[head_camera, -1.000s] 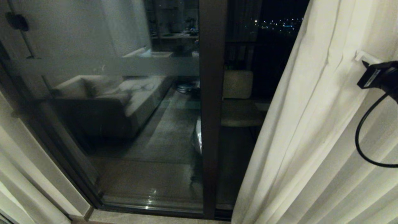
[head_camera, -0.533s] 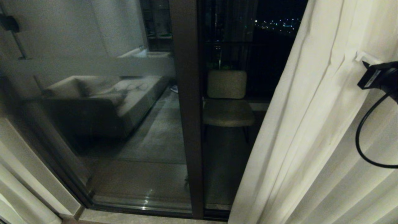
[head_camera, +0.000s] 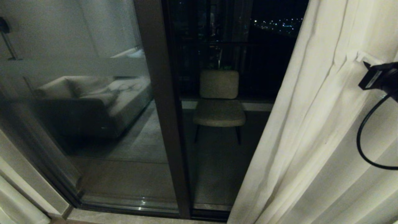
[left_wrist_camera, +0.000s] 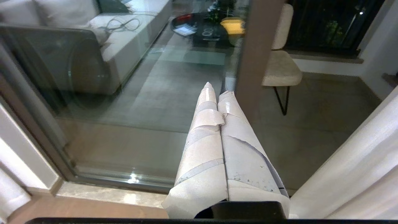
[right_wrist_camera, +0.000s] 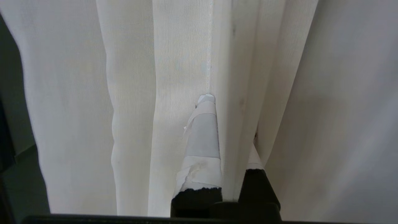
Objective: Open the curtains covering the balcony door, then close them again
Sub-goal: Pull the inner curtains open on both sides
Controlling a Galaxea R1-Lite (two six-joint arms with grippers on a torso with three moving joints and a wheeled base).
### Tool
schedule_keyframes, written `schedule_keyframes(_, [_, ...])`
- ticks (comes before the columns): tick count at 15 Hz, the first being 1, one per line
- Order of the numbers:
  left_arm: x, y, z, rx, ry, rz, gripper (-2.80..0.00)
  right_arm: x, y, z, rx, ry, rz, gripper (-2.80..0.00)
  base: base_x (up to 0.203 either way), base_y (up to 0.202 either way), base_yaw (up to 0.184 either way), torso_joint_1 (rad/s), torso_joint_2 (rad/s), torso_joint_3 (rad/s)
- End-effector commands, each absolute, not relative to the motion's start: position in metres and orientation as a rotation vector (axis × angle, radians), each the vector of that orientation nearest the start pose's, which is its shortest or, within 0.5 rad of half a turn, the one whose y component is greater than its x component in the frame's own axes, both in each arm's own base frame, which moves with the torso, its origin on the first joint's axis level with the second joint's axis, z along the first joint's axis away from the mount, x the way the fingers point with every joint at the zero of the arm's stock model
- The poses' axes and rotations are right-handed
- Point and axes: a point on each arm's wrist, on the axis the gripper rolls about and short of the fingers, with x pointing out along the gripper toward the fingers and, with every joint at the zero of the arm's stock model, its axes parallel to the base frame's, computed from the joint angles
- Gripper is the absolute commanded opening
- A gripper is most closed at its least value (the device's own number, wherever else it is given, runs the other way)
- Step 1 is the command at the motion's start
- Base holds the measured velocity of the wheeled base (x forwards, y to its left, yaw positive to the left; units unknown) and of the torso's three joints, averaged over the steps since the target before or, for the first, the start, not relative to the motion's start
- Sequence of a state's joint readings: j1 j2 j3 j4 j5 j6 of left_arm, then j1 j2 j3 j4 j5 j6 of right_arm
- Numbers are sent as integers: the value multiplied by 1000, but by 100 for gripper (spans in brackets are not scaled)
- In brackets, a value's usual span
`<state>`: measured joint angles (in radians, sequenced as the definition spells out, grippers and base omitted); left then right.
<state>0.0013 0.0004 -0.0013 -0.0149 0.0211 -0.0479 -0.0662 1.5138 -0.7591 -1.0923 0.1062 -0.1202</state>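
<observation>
1. Head view: right curtain (head_camera: 314,133) bunched on the right side, glass door (head_camera: 93,102) bare in the middle, dark frame post (head_camera: 161,109) standing up through it, chair (head_camera: 219,102) outside.
2. Right gripper (right_wrist_camera: 228,149) pinching a fold of that curtain, one taped finger (right_wrist_camera: 202,146) in front of the cloth, the other behind it.
3. Left gripper (left_wrist_camera: 219,124) pressed together on nothing, pointing at the door, well apart from any cloth.
4. Other curtain (head_camera: 18,205) just peeking in at the lower left corner.
5. Looks like the opening part, with the right curtain pulled away from the glass.
6. Could slip: thin cloth, small pinch, so a fast pull might slide the fold out.
7. Could tear or yank at the top: pulling down or out in place of straight along the rail.
8. Could snag: black cable (head_camera: 367,137) hanging by the cloth might catch a fold.
9. Could leave a gap when closing: letting go too early.
</observation>
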Motion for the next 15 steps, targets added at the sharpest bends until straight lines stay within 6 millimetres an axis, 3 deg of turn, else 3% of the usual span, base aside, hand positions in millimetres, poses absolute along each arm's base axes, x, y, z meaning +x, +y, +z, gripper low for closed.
schedule_keyframes(1, [-23,0,77,-49,-17,23,-280,258,-15,269,-150,-345,20,-280,0,-190,3,3,0,1])
schedule_keyframes(15, [-23,0,77,-49,-17,24,-280,257,-16,268,-152,-341,16,-280,0,-190,0,2,1,2])
